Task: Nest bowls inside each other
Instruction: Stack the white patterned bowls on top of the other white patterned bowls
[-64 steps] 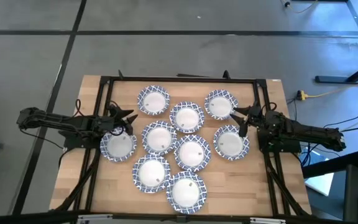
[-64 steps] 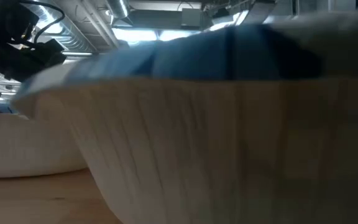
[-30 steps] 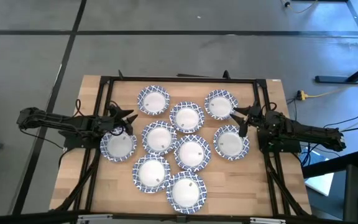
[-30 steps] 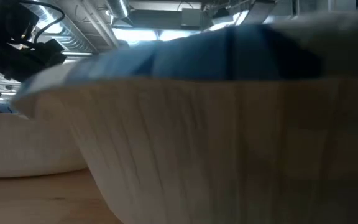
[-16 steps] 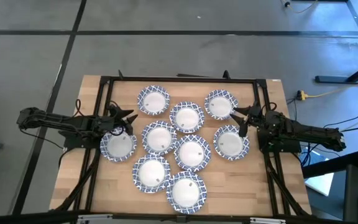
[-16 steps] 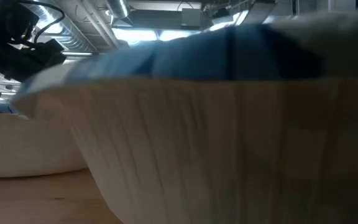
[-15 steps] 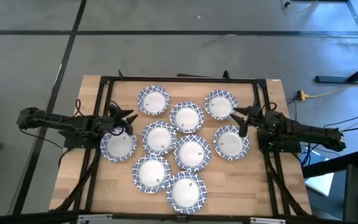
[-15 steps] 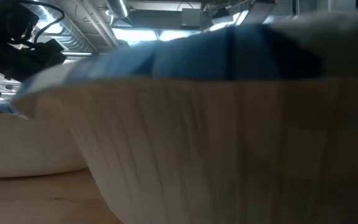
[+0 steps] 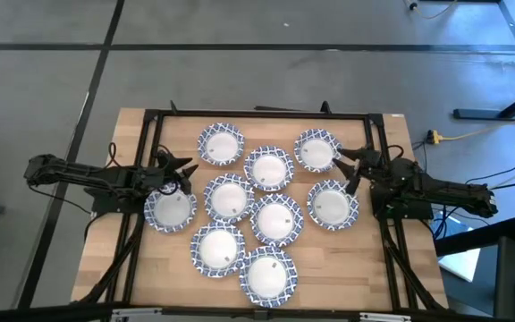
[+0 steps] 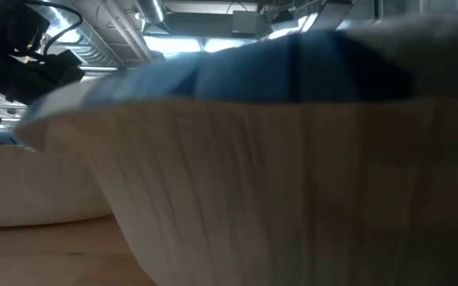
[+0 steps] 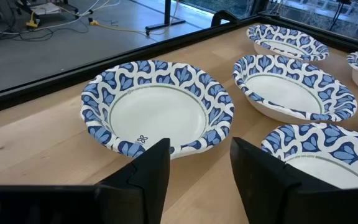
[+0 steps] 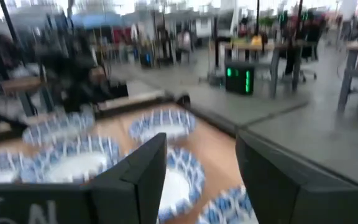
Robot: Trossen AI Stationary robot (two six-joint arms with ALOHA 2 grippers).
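Observation:
Several identical bowls, white inside with blue-and-white rims, sit apart on their bases on the wooden table (image 9: 105, 224), none inside another. My left gripper (image 9: 186, 176) is open and empty at the cluster's left, beside the left bowl (image 9: 170, 208); its wrist view (image 11: 201, 163) faces the far-left bowl (image 11: 157, 109). My right gripper (image 9: 352, 170) is open and empty at the cluster's right, between the far-right bowl (image 9: 318, 149) and the right bowl (image 9: 333, 205). Its wrist view (image 12: 201, 180) is blurred.
A black metal frame (image 9: 257, 114) runs round the table's far, left and right sides. The nearest bowl (image 10: 293, 159) fills the low view, with another bowl (image 10: 22, 183) behind it at the left. Bare wood lies at the near left and near right corners.
My right gripper has shifted a little toward the table's far right, and its wrist view is blurred. The bowls and my left gripper have kept still.

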